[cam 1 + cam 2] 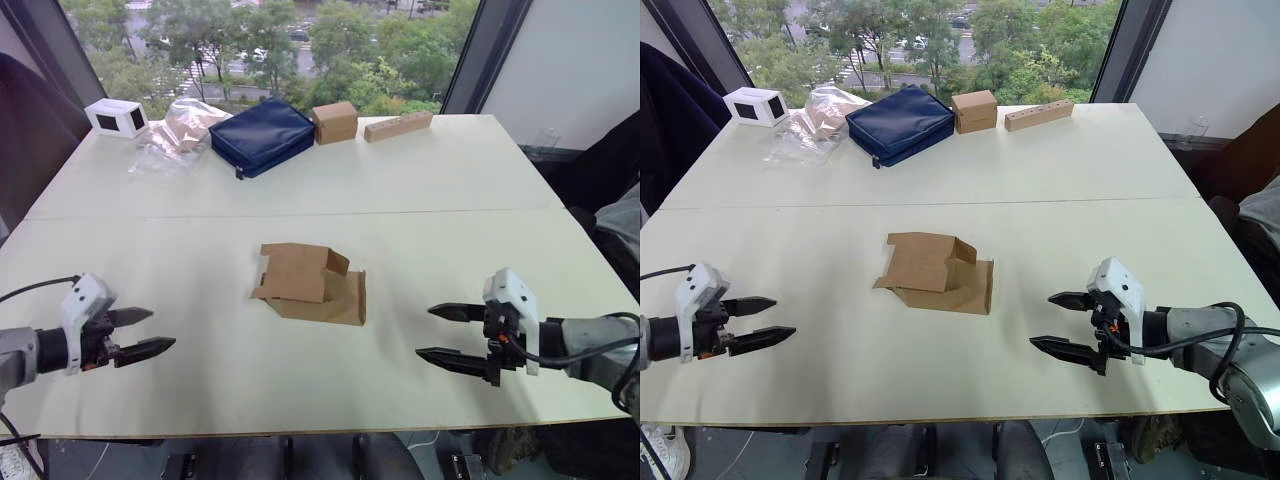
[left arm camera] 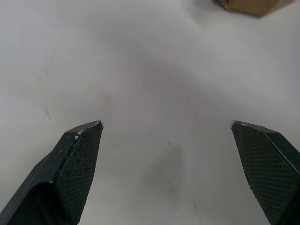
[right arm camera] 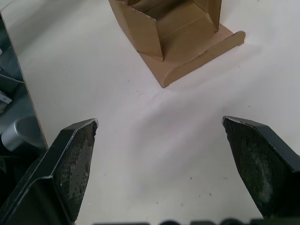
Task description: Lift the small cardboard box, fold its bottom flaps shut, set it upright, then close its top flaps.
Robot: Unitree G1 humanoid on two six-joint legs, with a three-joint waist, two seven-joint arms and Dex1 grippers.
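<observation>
Box [image 1: 309, 284] lies on its side mid-table, flaps splayed; left gripper [image 1: 138, 333] and right gripper [image 1: 448, 333] spread wide, empty.

A small cardboard box [image 1: 936, 273] lies on its side mid-frame on the pale table [image 1: 1090, 170], flaps splayed. The left gripper [image 1: 758, 324] at lower left and the right gripper [image 1: 1060, 322] at lower right both hang spread apart, well clear of it. A navy pouch [image 1: 900, 122] sits at the upper centre.
</observation>
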